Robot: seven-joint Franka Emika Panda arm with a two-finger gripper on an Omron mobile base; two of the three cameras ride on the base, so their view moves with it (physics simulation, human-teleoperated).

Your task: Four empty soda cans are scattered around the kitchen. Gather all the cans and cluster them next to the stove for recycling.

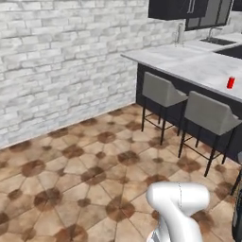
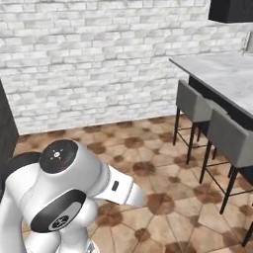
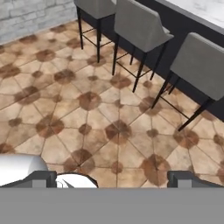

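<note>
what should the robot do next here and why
Probably drive toward the counter: one soda can stands on it beyond the grey stools, apart from the arm, and the gripper has open jaws holding nothing, over tiled floor.

Open floor (image 1: pixel 71 156); stools (image 1: pixel 163 90) line counter (image 1: pixel 198 66).

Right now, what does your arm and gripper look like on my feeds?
The arm is glossy white with rounded housings and dark grey joint bands. One round dark cap carries small markings with a red dot. The gripper ends in two small dark, blocky fingertips. No loose cables visible.
</note>
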